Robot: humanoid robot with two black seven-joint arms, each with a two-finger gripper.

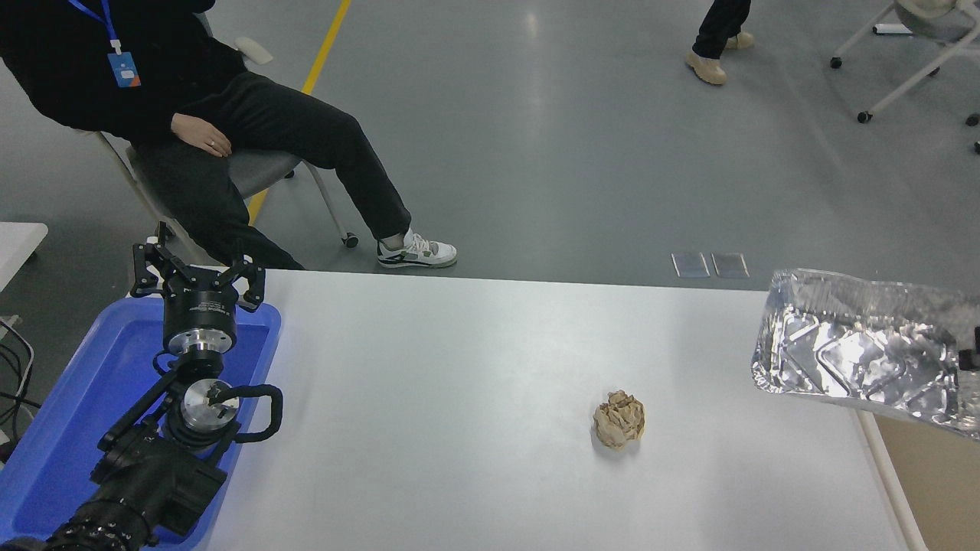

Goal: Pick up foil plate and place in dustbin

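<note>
The foil plate, crumpled and shiny silver, hangs in the air at the far right, above the table's right edge and the dustbin's near rim. Only a small black piece of my right gripper shows at the picture's right edge, shut on the plate's right end. Most of the dustbin is covered by the plate; its pale rim and tan inside show at the lower right. My left gripper is parked open at the lower left, over the blue tray.
A crumpled tan paper ball lies on the white table, right of centre. A blue tray sits at the left edge under the left arm. A person sits on a chair beyond the far left corner.
</note>
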